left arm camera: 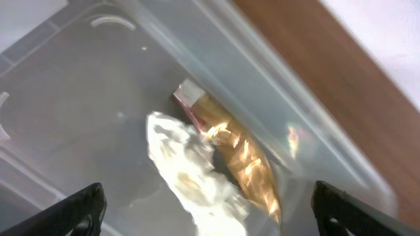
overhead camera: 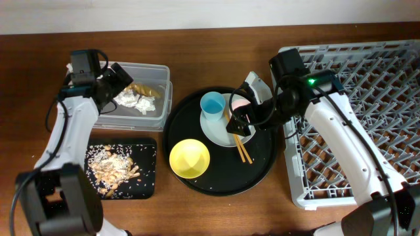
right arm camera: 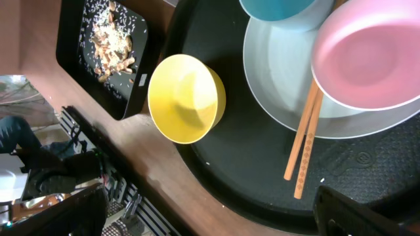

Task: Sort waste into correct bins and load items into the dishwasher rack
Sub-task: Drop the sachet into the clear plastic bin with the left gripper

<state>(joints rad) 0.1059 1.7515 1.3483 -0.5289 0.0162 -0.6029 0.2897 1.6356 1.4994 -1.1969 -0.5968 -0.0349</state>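
Inside the clear tub [overhead camera: 156, 68] lie the crumpled white tissue [overhead camera: 131, 99] and the brown-and-gold foil wrapper [overhead camera: 146, 90]. My left gripper [overhead camera: 120, 83] hangs open above them; in the left wrist view the tissue [left arm camera: 190, 172] and wrapper [left arm camera: 241, 157] lie loose between the spread fingers [left arm camera: 80, 210]. Beige food scraps [overhead camera: 111, 168] cover the flat black tray [overhead camera: 147, 148]. The blue cup [overhead camera: 212, 104], pink cup [overhead camera: 239, 103] and chopsticks [overhead camera: 242, 150] rest on the pale plate [overhead camera: 216, 135]. Beside it stands the yellow bowl [overhead camera: 189, 158]. My right gripper [overhead camera: 240, 121] is open over the plate, holding nothing.
Plate, cups and bowl all stand on a big round black tray [overhead camera: 262, 167] in the middle. The grey dishwasher rack [overhead camera: 367, 78] fills the right side, just short of the round tray's edge. Brown tabletop [overhead camera: 216, 210] shows along the front edge.
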